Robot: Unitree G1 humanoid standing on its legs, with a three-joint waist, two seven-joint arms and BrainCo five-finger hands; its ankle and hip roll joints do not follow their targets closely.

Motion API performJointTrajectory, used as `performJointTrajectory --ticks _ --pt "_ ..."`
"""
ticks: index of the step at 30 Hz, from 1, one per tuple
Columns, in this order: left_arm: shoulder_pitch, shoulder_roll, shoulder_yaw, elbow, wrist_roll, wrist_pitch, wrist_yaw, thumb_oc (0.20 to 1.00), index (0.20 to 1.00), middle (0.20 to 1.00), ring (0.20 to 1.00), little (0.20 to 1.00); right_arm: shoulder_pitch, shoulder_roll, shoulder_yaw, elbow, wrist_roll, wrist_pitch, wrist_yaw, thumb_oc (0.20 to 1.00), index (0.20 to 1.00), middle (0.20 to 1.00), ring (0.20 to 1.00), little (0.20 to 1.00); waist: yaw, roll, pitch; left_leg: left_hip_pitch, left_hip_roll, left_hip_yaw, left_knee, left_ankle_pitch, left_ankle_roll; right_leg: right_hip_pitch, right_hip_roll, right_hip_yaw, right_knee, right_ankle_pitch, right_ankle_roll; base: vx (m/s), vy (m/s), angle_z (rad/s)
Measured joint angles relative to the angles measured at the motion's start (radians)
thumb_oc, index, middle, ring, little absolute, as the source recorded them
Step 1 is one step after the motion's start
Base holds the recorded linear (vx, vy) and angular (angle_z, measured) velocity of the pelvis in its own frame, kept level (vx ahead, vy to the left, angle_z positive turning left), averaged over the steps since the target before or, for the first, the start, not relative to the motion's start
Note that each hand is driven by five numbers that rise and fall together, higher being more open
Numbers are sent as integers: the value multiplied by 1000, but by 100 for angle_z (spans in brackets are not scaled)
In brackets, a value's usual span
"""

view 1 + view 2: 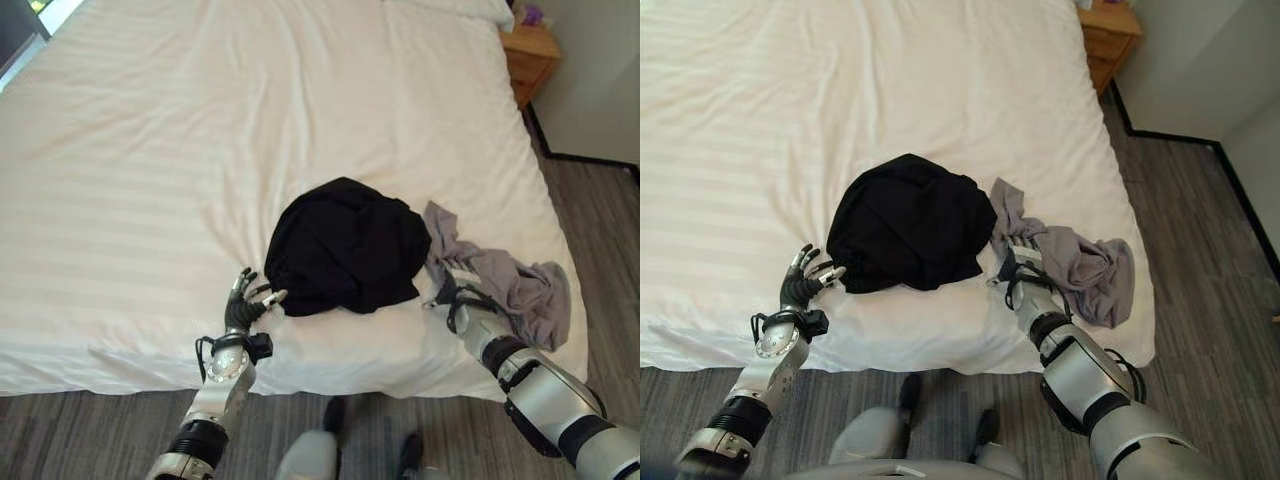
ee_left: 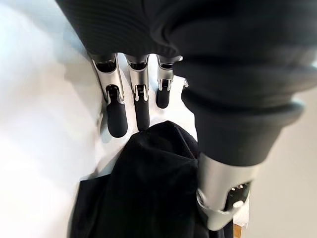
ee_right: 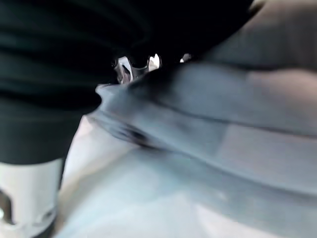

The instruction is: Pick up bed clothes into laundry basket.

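Left hand (image 1: 243, 305), lower left of centre: fingers straight and spread, holding nothing, tips just beside the near-left edge of the black garment (image 1: 345, 245). Right hand (image 1: 1018, 272), lower right of centre: lying at the near edge of the grey garment (image 1: 1072, 262), fingers buried under grey folds, so grasp cannot be told. Both garments lie crumpled mid-frame near the front edge of the white bed (image 1: 150, 150), touching each other where they meet. Wooden nightstand (image 1: 530, 55), upper right corner. Risks, as judged: a lift of the grey piece may drag the black one along or off the mattress; a shallow pinch may slip; fingers may snag the sheet instead of the cloth.
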Motion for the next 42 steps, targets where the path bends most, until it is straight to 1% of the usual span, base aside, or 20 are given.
performJointTrajectory --ticks 1,3,10,11,12,13,15,16,19,22,25,27,29,31,33,34,36,37,39,42 --pt "-1 2 0 0 0 1 0 1000 1000 1000 1000 1000 0 1 1 1 4 -3 0 200 200 200 200 200 0 -4 -2 1 -7 -2 0 -2 -3 -1 4 1 -10 17 -2 7 -13 18" --pt "-1 9 -2 1 0 2 1 1000 1000 1000 1000 1000 0 3 0 -1 5 -9 -3 200 200 200 200 200 -1 -16 -3 2 -25 -6 1 -9 -17 -2 9 4 -10 60 -16 -1 -20 11" --pt "7 10 30 -2 1 7 24 1000 1000 1000 1000 1000 -20 -38 0 -115 76 -29 24 200 200 200 200 200 -4 -5 -1 19 32 20 8 -18 -55 3 64 39 -7 62 -32 38 -1 -14" --pt "-2 11 65 -19 2 27 49 1000 1000 1000 1000 1000 45 -108 -80 -367 116 16 64 200 200 200 200 200 -47 -9 1 23 37 21 10 -16 -56 3 62 40 -11 30 -51 130 47 16" --pt "-5 11 124 -34 2 48 59 1000 1000 1000 1000 1000 97 -194 -116 -625 132 25 74 200 200 200 200 200 -63 -7 2 28 34 26 2 -12 -53 2 65 48 -9 32 -51 45 35 -14" --pt "3 23 175 -58 2 46 80 1000 1000 1000 1000 1000 98 -261 -144 -766 128 -4 48 200 200 200 200 200 -54 -3 4 48 39 47 -14 -6 -50 4 68 64 -10 47 -47 69 32 -72" --pt "-22 89 252 -118 2 52 118 1000 1000 1000 1000 1000 58 -408 -254 -913 147 -5 22 200 200 200 200 200 -91 2 3 114 45 85 -33 -10 -53 47 71 100 -11 59 -51 33 37 -61" --pt "-47 177 297 -214 8 47 130 1000 1000 1000 1000 1000 76 -552 -359 -990 150 -3 7 200 200 200 200 200 -115 3 -2 142 48 86 -55 -8 -53 64 75 102 -11 53 -49 31 57 -13" --pt "-99 254 361 -290 34 23 150 1000 1000 1000 1000 1000 122 -691 -529 -1013 157 -3 -23 200 200 200 200 200 -137 19 -29 154 50 106 -68 -10 -53 62 78 115 -10 51 -50 31 31 -19" --pt "-109 321 388 -317 75 17 155 1000 1000 1000 1000 1000 240 -789 -625 -1045 191 -20 -30 200 200 200 200 200 -175 45 -54 163 52 110 -68 -13 -53 66 83 122 -7 51 -50 24 24 -10" --pt "-84 352 436 -310 93 18 149 1000 1000 1000 1000 1000 342 -813 -680 -1038 223 -33 -29 200 200 200 200 200 -200 55 -60 170 60 112 -68 -16 -56 69 91 130 -7 50 -52 -27 28 -8" --pt "4 414 455 -292 121 20 118 1000 1000 1000 1000 1000 457 -849 -744 -1021 243 -62 -28 200 200 200 200 200 -200 63 -69 172 67 118 -68 -18 -61 68 98 138 -8 47 -57 -37 64 -10" --pt "120 425 500 -309 121 31 76 1000 1000 1000 1000 1000 552 -805 -831 -1050 282 -74 -20 200 200 200 200 200 -192 74 -79 174 75 135 -69 -32 -80 51 105 160 7 23 -57 33 28 -30" --pt "306 380 575 -483 138 37 65 1000 1000 1000 1000 1000 683 -784 -872 -1056 279 -80 -19 200 200 200 200 200 -202 73 -87 174 76 136 -69 -35 -83 59 105 160 -12 31 -61 -15 -2 -11" --pt "371 314 568 -505 229 40 45 1000 1000 1000 1000 1000 775 -783 -901 -1039 277 -73 -13 200 200 200 200 200 -202 82 -99 174 75 134 -68 -36 -84 56 107 158 -11 28 -61 -21 -6 7" --pt "346 282 523 -435 312 60 49 1000 1000 1000 1000 1000 805 -781 -911 -998 276 -79 -14 200 200 200 200 200 -205 89 -106 175 74 132 -68 -32 -79 55 109 162 -11 29 -59 -15 3 9" --pt "270 310 435 -306 424 121 39 1000 1000 1000 1000 1000 800 -774 -908 -947 276 -69 -4 200 200 200 200 200 -191 89 -108 172 77 134 -68 -32 -79 52 111 165 -11 30 -58 0 8 -9" --pt "260 318 406 -288 502 156 38 1000 1000 1000 1000 1000 801 -774 -911 -944 274 -63 1 200 200 200 200 200 -206 81 -108 171 79 146 -68 -32 -80 44 114 173 -11 32 -58 2 29 -26" --pt "250 318 392 -280 573 170 40 1000 1000 1000 1000 1000 801 -772 -914 -943 262 -62 0 200 200 200 200 200 -222 71 -116 173 82 162 -68 -32 -79 38 116 189 -11 34 -58 15 45 -25" --pt "144 318 296 -117 677 195 46 1000 1000 1000 1000 1000 789 -762 -905 -923 256 -60 1 200 200 200 200 200 -246 59 -128 175 82 190 -68 -33 -79 30 117 212 -11 38 -56 10 50 -25"
